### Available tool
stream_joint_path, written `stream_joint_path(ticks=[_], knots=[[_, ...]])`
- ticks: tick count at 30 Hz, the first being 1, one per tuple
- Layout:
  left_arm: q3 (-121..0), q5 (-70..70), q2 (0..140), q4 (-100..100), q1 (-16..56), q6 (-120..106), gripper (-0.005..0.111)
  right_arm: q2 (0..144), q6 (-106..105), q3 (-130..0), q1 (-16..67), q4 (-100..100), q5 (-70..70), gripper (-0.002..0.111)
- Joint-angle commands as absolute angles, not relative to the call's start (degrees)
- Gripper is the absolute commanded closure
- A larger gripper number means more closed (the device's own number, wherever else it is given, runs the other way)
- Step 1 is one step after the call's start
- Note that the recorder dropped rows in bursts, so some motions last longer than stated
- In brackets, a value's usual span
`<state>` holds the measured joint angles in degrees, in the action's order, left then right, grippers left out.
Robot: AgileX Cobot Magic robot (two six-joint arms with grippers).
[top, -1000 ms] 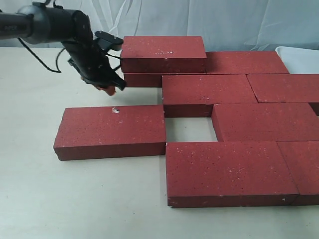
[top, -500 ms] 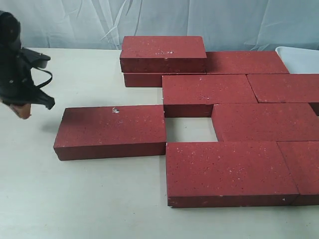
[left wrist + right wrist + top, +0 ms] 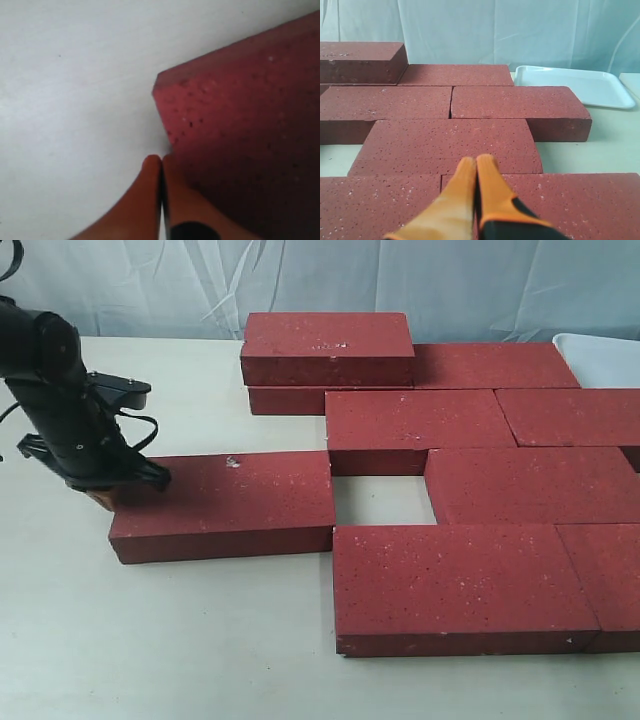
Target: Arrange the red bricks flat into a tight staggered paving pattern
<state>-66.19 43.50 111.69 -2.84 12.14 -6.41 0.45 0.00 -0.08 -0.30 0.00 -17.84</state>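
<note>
**Left tips at the loose brick's end**

My left gripper [image 3: 100, 498] is pinched shut and empty, its tips against the left end of the loose brick [image 3: 225, 502]. That brick lies flat, just left of the laid bricks [image 3: 470, 475]. My right gripper [image 3: 476, 167] is closed too, above them.

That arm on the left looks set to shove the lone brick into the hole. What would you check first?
1. Left gripper shut for pushing: ok.
2. Its fingertips against the loose brick's outer end: ok, they touch it close beside a corner.
3. Gap free of clutter: ok.
4. Loose brick lined up with the gap: cannot tell, the fit looks tight.
5. Right gripper shut and out of the gap: ok.
6. All bricks flat: not ok, the stacked brick lies on others at the back.
</note>
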Motion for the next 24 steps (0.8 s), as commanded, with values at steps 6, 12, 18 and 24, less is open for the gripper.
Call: stream_joint_path(ticks=[6, 12, 18, 24], knots=[[-66.13, 37.03, 114.29, -6.86, 19.28, -6.56, 0.106, 0.0, 0.0, 0.0, -0.63, -0.3, -17.39, 0.109], [-66.13, 36.21, 114.57, -2.68, 20.03, -6.32, 0.106, 0.0, 0.0, 0.0, -0.63, -0.3, -17.39, 0.109], [-66.13, 35.73, 110.15, 0.96, 16.25, -3.35, 0.106, 0.0, 0.0, 0.0, -0.63, -0.3, -17.39, 0.109], [-66.13, 39.19, 107.72, 1.28, 12.69, -3.58, 0.104, 0.0, 0.0, 0.0, -0.63, -0.3, -17.39, 0.109]])
